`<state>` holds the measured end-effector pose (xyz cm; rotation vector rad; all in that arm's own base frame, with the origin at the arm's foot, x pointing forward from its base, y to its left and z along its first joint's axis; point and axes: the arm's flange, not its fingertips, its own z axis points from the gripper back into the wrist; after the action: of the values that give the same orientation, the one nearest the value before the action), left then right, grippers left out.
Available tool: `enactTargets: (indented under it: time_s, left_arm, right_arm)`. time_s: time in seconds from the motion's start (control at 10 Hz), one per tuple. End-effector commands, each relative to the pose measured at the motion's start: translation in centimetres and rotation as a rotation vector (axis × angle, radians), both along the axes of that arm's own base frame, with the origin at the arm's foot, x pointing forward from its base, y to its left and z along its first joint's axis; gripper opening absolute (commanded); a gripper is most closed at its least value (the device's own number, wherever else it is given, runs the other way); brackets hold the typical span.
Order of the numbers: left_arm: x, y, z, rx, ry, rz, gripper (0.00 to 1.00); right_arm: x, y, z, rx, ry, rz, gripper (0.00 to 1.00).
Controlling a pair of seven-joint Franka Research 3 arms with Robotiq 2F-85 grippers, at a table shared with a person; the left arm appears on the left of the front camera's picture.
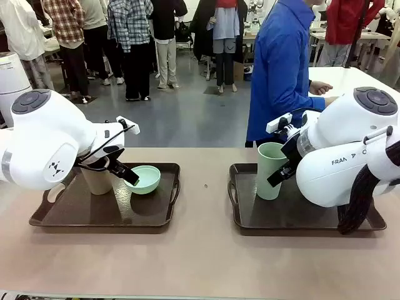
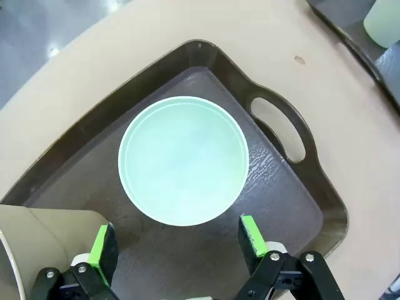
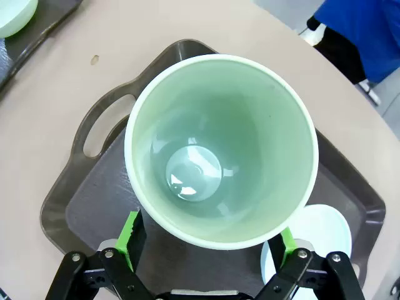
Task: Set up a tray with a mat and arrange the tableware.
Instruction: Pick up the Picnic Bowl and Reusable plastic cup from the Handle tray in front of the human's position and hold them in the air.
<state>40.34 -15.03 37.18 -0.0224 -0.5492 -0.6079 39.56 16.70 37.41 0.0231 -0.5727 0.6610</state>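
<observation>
While both sets of jaws stand spread wide, left gripper (image 2: 178, 240) hovers over a dark tray (image 2: 294, 206), mint green bowl (image 2: 182, 159) just ahead of its fingertips, tan cup (image 2: 44, 240) close beside one finger. Right gripper (image 3: 209, 240) straddles sage green cup (image 3: 219, 150), upright on second tray (image 3: 69, 206); can't tell if pads touch it. Light blue bowl (image 3: 319, 231) sits just outside one finger.
</observation>
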Motion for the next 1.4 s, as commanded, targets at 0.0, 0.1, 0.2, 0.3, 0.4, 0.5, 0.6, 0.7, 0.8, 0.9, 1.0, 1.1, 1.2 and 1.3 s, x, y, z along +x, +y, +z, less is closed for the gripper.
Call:
enactTargets:
  time_s: [0.0,0.1,0.2,0.3,0.4,0.5,0.6,0.7,0.8,0.9,1.0,1.1,1.2,1.3]
  left_arm:
    - [0.0,0.0,0.0,0.0,0.0,0.0,1.0]
    - [0.0,0.0,0.0,0.0,0.0,0.0,1.0]
    - [0.0,0.0,0.0,0.0,0.0,0.0,1.0]
    - [0.0,0.0,0.0,0.0,0.0,0.0,1.0]
    - [0.0,0.0,0.0,0.0,0.0,0.0,1.0]
    - [0.0,0.0,0.0,0.0,0.0,0.0,1.0]
    - [0.0,0.0,0.0,0.0,0.0,0.0,1.0]
    - [0.0,0.0,0.0,0.0,0.0,0.0,1.0]
    - [0.0,0.0,0.0,0.0,0.0,0.0,1.0]
    - [0.0,0.0,0.0,0.0,0.0,0.0,1.0]
    - [0.0,0.0,0.0,0.0,0.0,0.0,1.0]
    - [0.0,0.0,0.0,0.0,0.0,0.0,1.0]
    - [0.0,0.0,0.0,0.0,0.0,0.0,1.0]
    - [0.0,0.0,0.0,0.0,0.0,0.0,1.0]
  right_arm:
    - [0.0,0.0,0.0,0.0,0.0,0.0,1.0]
    - [0.0,0.0,0.0,0.0,0.0,0.0,1.0]
    - [0.0,0.0,0.0,0.0,0.0,0.0,1.0]
    - [0.0,0.0,0.0,0.0,0.0,0.0,1.0]
    - [0.0,0.0,0.0,0.0,0.0,0.0,1.0]
    - [0.0,0.0,0.0,0.0,0.0,0.0,1.0]
    - [0.0,0.0,0.0,0.0,0.0,0.0,1.0]
    - [0.0,0.0,0.0,0.0,0.0,0.0,1.0]
    - [0.0,0.0,0.0,0.0,0.0,0.0,1.0]
    - [0.0,0.0,0.0,0.0,0.0,0.0,1.0]
    - [0.0,0.0,0.0,0.0,0.0,0.0,1.0]
    - [0.0,0.0,0.0,0.0,0.0,0.0,1.0]
    - [0.0,0.0,0.0,0.0,0.0,0.0,1.0]
    - [0.0,0.0,0.0,0.0,0.0,0.0,1.0]
